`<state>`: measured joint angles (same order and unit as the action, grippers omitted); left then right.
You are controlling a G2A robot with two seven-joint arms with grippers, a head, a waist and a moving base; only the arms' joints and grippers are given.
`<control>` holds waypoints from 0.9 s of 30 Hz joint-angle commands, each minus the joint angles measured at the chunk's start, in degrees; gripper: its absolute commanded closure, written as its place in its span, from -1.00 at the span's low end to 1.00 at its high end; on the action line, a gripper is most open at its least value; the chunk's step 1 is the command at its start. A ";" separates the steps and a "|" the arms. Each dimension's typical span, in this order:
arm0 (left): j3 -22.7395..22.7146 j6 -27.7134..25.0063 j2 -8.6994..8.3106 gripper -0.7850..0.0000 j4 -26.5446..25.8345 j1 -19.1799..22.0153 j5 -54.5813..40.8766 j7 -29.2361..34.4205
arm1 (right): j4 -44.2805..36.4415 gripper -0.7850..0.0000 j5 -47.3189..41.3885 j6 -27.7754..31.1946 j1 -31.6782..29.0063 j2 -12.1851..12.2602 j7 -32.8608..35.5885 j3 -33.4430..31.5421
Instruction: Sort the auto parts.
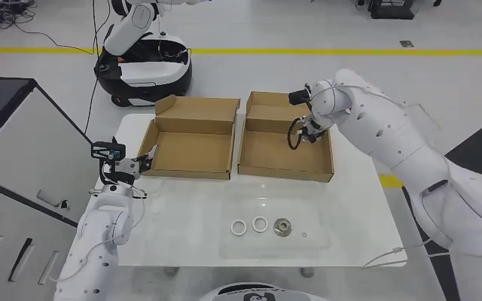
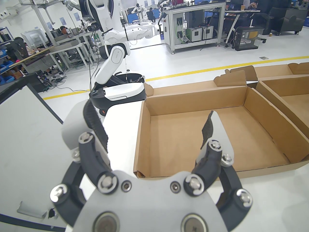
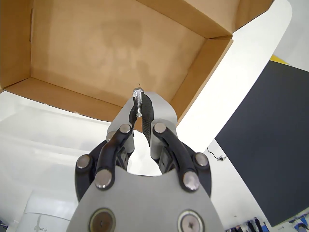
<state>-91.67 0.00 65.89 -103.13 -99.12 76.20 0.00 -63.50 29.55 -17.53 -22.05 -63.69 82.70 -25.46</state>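
near edge of white table (image 1: 188, 226): 2 white rings, one (image 1: 238, 226) just beside the other (image 1: 260, 223), apart. 1 round metal part (image 1: 283, 226) next in the same row. 1 tiny piece (image 1: 303, 235) near it, too small to name.

mid table: 2 open cardboard boxes side by side, flaps up on the far side. left box (image 1: 188, 150): plain brown floor shows in the left wrist view. right box (image 1: 279, 154): 1 bolt (image 3: 137, 102) hangs above its floor, not lying in it.

left gripper (image 1: 143, 162) sits at the table's left edge, just outside the left box's wall, fingers spread wide, nothing between them.

right gripper (image 3: 141, 100) is over the right box, pads closed on the bolt's threaded shank, hex head pointing down toward the cardboard.
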 commanded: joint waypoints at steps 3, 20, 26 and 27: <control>0.00 0.00 0.00 -1.00 0.00 0.00 0.00 0.00 | 0.23 1.00 0.46 -0.54 -1.47 -0.28 -0.67 0.24; 0.00 0.00 0.00 -1.00 0.00 0.00 0.00 0.00 | 3.51 1.00 2.68 -5.32 -6.44 -1.55 -4.18 -0.02; 0.00 0.00 0.00 -1.00 0.00 0.00 0.00 0.00 | 5.00 1.00 3.04 -6.81 -7.04 -2.35 -5.90 -0.45; 0.00 0.00 0.00 -1.00 0.00 0.00 0.00 0.00 | 5.33 1.00 2.95 -6.94 -7.08 -2.52 -6.13 -0.55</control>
<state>-91.67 0.00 65.89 -103.13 -99.12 76.20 0.00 -58.44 32.55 -24.39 -29.11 -66.09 76.71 -25.95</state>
